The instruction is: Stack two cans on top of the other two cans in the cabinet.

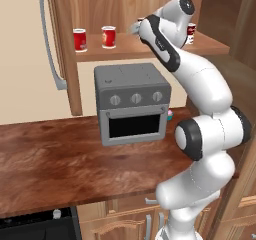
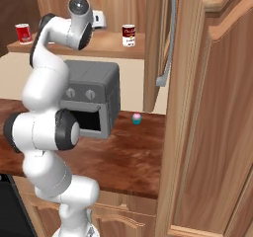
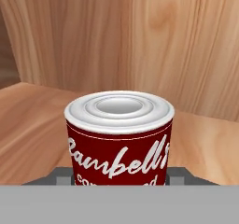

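A dark red can with white script and a pale lid [image 3: 119,139] sits between my gripper's [image 3: 120,177] two fingertips, which press against its sides; its base is hidden. The hand reaches into the brown cabinet [image 1: 125,50] above the plank shelf [image 2: 108,47], where the gripper [image 1: 135,28] [image 2: 100,19] hangs. On the shelf's left stand a plain red can [image 1: 80,39] [image 2: 23,32] and a red can with a pale label [image 1: 108,36]. At the right stands a mostly white can with a red upper band [image 2: 129,35] [image 1: 191,32], partly behind my arm.
A grey toaster oven [image 1: 132,104] stands on the wood counter [image 1: 55,154] under the shelf. A small pink and teal object [image 2: 137,118] lies beside it. The open cabinet door with its curved grey handle [image 1: 50,39] hangs at the left; a tall wood panel [image 2: 207,112] rises at the right.
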